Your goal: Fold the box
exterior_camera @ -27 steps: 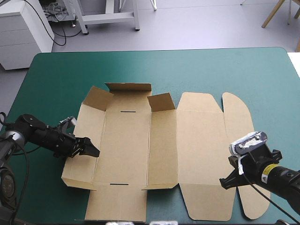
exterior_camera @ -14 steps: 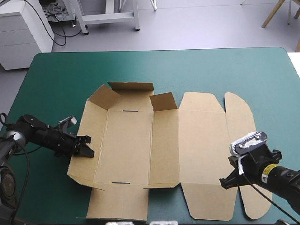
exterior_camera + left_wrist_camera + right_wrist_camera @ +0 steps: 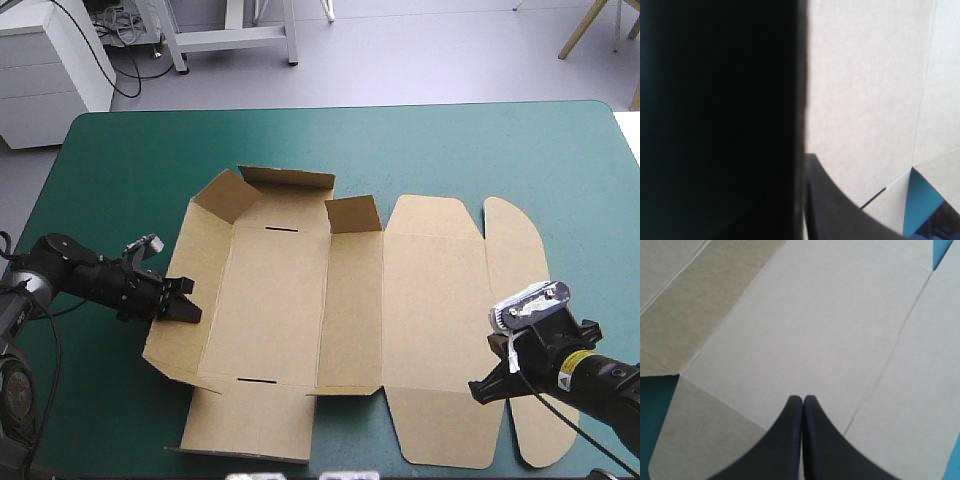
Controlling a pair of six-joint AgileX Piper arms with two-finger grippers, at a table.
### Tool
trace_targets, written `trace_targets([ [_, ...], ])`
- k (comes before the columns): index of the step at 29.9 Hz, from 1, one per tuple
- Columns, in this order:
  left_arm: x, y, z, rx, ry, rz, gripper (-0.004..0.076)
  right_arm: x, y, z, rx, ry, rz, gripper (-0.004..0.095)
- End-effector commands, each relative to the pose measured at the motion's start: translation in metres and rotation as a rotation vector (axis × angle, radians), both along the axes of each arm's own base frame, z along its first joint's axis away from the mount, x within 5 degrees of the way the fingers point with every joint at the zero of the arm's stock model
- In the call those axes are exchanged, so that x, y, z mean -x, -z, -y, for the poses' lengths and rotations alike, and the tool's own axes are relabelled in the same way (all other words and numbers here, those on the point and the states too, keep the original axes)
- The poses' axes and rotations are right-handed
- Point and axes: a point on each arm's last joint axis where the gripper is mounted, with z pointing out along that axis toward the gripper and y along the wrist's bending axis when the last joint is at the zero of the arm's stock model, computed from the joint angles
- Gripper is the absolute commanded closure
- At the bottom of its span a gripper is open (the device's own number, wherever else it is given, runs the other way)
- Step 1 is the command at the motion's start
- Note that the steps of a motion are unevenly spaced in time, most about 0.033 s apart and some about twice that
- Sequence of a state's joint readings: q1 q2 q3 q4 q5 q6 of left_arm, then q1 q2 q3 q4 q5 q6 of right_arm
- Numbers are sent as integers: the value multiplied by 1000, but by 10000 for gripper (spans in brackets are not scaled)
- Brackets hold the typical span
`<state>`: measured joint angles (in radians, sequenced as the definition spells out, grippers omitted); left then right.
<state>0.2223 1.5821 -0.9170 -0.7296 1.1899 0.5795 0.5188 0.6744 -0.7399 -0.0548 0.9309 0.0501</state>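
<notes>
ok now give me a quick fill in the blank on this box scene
1. The box lies spread out on the table, whose cover is ____ in colour.
2. The right gripper has its fingers ____, meeting in one pointed arch over the board.
3. The left gripper holds the box by its ____ side panel.

Missing words: teal-green; shut; left

There's the wide table under its smooth teal-green cover, filling most of the high view, both far corners rounded. Both wrist views catch only small slivers of that same cover.
</notes>
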Motion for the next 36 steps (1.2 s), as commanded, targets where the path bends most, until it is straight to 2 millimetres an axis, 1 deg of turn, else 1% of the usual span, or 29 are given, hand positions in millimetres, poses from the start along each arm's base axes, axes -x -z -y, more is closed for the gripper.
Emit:
trace_targets([
  [1,-11,-33,3,-35,43,97,734,-3,-12,0,-19,1,76,927],
  [4,-25,-51,10,-144,81,125,734,-3,-12,0,-18,0,76,927],
  [6,-34,-61,18,-234,142,134,734,-3,-12,0,-8,-11,83,927],
  [8,-44,-70,30,-328,238,154,734,-3,-12,0,-3,-17,86,927],
  [10,-55,-75,43,-411,303,173,734,-3,-12,0,2,-23,90,927],
  [15,-87,-89,77,-620,459,296,734,-3,-12,0,7,-28,94,927],
  [21,-110,-109,98,-836,539,447,734,-3,-12,0,3,-29,92,927],
  [25,-117,-117,109,-954,613,569,734,-3,-12,-1,-3,-29,92,927],
  [31,-116,-122,134,-1008,691,699,734,-3,-13,-1,-10,-31,94,927],
  [36,-112,-130,163,-1112,790,848,734,-3,-13,-2,-19,-32,89,927],
])
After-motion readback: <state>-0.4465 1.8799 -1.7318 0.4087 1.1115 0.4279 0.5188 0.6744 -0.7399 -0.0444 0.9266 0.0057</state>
